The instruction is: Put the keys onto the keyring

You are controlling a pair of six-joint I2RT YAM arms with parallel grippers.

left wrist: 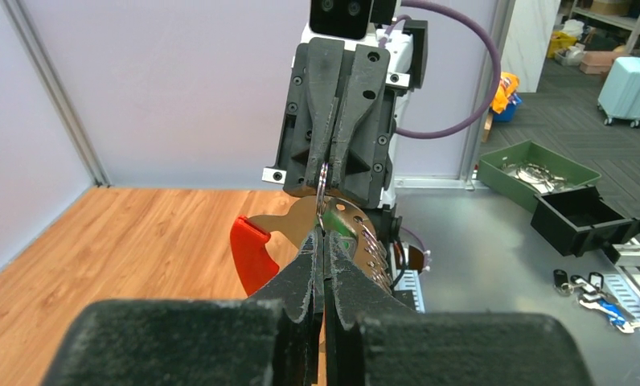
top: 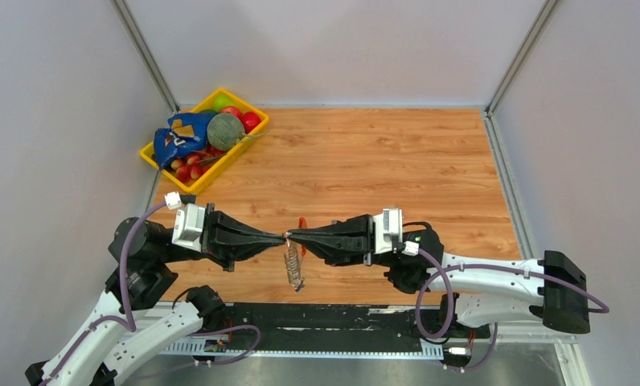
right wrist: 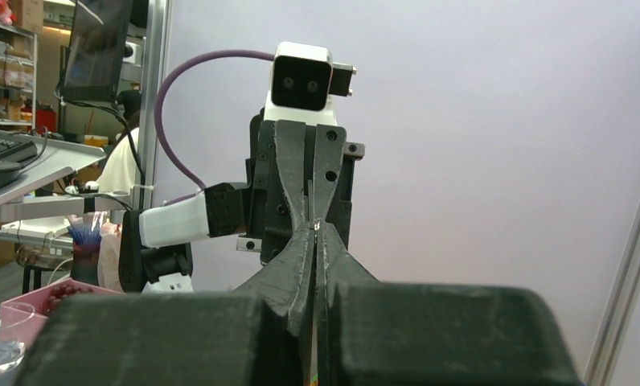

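Note:
My left gripper and right gripper meet tip to tip above the table's near middle. Both are shut on a thin silver ring of the keyring. In the top view its red curved piece sticks up behind the tips and its silvery coil hangs below them. In the left wrist view my left gripper pinches the ring from below and the right gripper from above, with the red piece, a silver plate and a green patch behind. The blue key lies among the loose keys on the grey bench.
A yellow basket with red balls, a green ball and a blue bag stands at the back left. Grey walls close the wooden table's left, back and right. In the left wrist view, a grey bench beyond the table holds green and black bins and loose keys.

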